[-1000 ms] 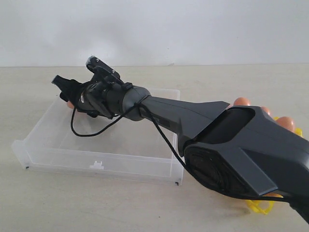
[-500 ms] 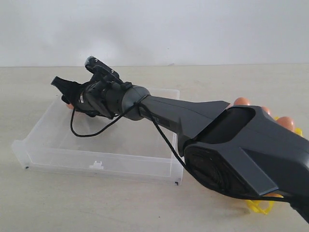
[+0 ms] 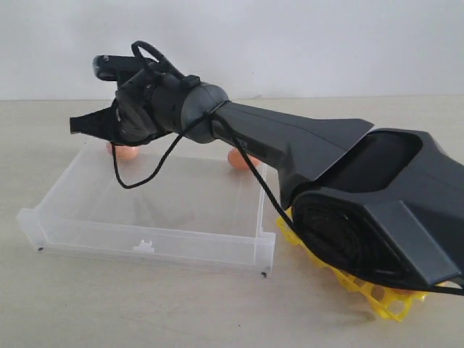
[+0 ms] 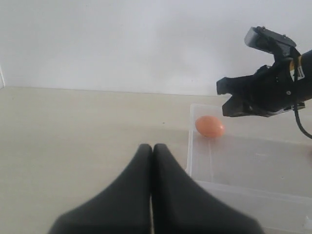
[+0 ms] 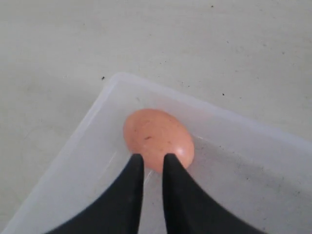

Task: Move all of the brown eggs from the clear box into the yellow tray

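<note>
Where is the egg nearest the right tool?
In the exterior view, that brown egg lies in the clear box's far left corner, just below the right tool.

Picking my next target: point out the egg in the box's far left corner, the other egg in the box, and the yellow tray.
corner egg (image 5: 157, 138), right wrist view, shell top.
other egg (image 3: 240, 159), exterior view, visible side.
yellow tray (image 3: 384, 300), exterior view, front lattice edge.

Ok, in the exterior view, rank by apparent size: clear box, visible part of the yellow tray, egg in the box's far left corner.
1. clear box
2. yellow tray, mostly hidden behind the right arm
3. brown egg
</note>
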Robot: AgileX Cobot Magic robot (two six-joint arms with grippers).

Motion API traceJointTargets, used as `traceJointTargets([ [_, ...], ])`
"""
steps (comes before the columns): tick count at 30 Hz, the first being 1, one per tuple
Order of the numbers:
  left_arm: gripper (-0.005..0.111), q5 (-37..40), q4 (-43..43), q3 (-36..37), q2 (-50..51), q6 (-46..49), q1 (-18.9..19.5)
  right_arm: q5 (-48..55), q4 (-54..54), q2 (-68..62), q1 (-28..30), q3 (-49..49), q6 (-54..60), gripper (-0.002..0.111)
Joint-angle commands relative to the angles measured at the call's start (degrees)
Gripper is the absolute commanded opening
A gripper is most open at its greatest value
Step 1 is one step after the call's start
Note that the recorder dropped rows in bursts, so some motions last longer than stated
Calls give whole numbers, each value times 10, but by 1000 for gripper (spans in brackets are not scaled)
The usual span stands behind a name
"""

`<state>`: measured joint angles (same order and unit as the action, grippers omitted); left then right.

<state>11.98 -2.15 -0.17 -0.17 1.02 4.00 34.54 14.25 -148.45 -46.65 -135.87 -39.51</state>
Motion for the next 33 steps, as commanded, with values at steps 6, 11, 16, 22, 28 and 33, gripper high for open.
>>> traceJointTargets([
  [6,-4,-3,1,2,2,1,0,1,2,10,-9,-2,208,58],
  [11,-4,-3,1,2,2,1,0,12,2,10,-11,-2,379,55],
  [16,-4,-3,1,2,2,1,0,43,-4,10,-19,-2,529,55],
  [22,-4,-3,1,2,2,1,0,43,11,10,-25,-2,550,55],
  [28,-4,-3,1,2,2,1,0,17,11,10,-33,-2,550,55],
  [33,-4,-3,1,2,2,1,0,28,11,8,-36,-2,587,55],
])
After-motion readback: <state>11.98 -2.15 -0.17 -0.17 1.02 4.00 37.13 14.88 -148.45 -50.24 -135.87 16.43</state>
